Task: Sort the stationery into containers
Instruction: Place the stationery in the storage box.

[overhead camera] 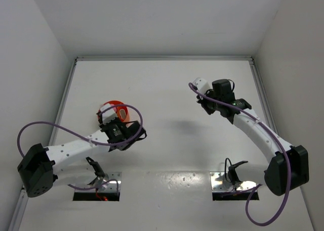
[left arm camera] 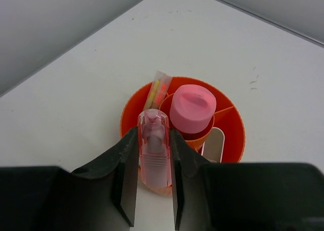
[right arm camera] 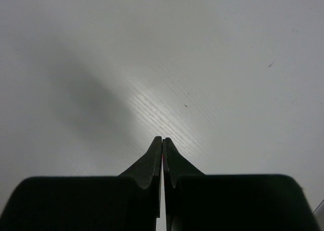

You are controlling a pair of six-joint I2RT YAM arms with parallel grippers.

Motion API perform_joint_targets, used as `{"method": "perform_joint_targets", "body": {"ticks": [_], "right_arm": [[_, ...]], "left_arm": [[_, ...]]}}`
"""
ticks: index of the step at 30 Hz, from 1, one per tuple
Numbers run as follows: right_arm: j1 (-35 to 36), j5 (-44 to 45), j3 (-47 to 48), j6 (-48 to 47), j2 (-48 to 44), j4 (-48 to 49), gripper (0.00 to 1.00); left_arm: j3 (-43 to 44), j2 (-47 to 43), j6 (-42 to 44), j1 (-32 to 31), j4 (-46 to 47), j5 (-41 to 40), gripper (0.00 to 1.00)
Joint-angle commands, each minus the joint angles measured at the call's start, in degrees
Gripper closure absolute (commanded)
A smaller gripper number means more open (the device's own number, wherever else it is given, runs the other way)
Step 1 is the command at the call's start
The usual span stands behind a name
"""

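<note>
White walls (overhead camera: 45,34) close round a white surface (overhead camera: 167,89) on three sides, with a thin metal rail along its edges. The right wrist view shows a faint grain under glare and a soft shadow to the left.

On the left half of the surface sits the tub (left arm camera: 238,125), round and orange with inner dividers. The left pincer (left arm camera: 153,140) is directly above its near rim. Its jaws are closed against the flanks of a clear pink bar (left arm camera: 154,155). The bar's long axis runs along the fingers, and its rounded end points out past the tips toward the tub's middle. I cannot tell whether the bar touches the rim.

A tube (left arm camera: 192,109) stands upright in the centre cell, its pink cap uppermost. Two sticks (left arm camera: 157,92), one yellow and one pink, sit in a clear sleeve in the far-left outer cell. They lean outward over the rim with their tops pointing up and away. A pale flat piece (left arm camera: 215,142) stands in the near-right cell; I cannot tell what it is.

The right pincer (right arm camera: 162,140) is well apart on the right, above bare surface. Its jaws are pressed tip to tip with nothing between them.
</note>
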Motion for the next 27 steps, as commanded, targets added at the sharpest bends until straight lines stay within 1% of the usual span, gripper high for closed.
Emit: {"method": "perform_joint_targets", "body": {"ticks": [1, 10, 11, 13, 14, 16, 17, 19, 25, 27], "right_arm": [[-0.2, -1.1, 0.1, -0.2, 0.0, 0.7, 1.00], [-0.2, -1.1, 0.1, -0.2, 0.5, 0.7, 1.00], [-0.2, -1.1, 0.1, -0.2, 0.5, 0.7, 1.00], [-0.2, -1.1, 0.1, -0.2, 0.5, 0.7, 1.00], [-0.2, -1.1, 0.1, -0.2, 0.5, 0.7, 1.00], [-0.2, -1.1, 0.1, -0.2, 0.5, 0.7, 1.00], [-0.2, -1.1, 0.1, -0.2, 0.5, 0.7, 1.00], [-0.2, -1.1, 0.1, -0.7, 1.0, 0.7, 1.00], [-0.2, -1.1, 0.1, -0.7, 1.0, 0.7, 1.00], [-0.2, -1.6, 0.1, -0.7, 1.0, 0.2, 1.00]], "left_arm": [[-0.3, 2.2, -3.8, 0.6, 0.1, -6.0, 1.00], [-0.3, 9.4, -8.9, 1.1, 0.1, -10.4, 1.00], [0.2, 10.1, -10.2, 1.1, -1.9, -10.4, 1.00], [0.2, 12.9, -16.4, 1.1, -5.1, -11.6, 1.00], [1.1, 14.1, -25.1, 1.1, -11.4, -11.7, 1.00], [2.6, 19.2, -39.3, 1.1, -22.2, -13.1, 1.00], [3.1, 20.9, -44.0, 1.1, -28.2, -13.7, 1.00], [4.7, 23.7, -44.1, 1.1, -28.3, -13.7, 1.00], [5.5, 24.3, -45.4, 1.1, -28.3, -13.7, 1.00], [6.2, 25.0, -43.8, 1.1, -28.3, -13.7, 0.99]]}}
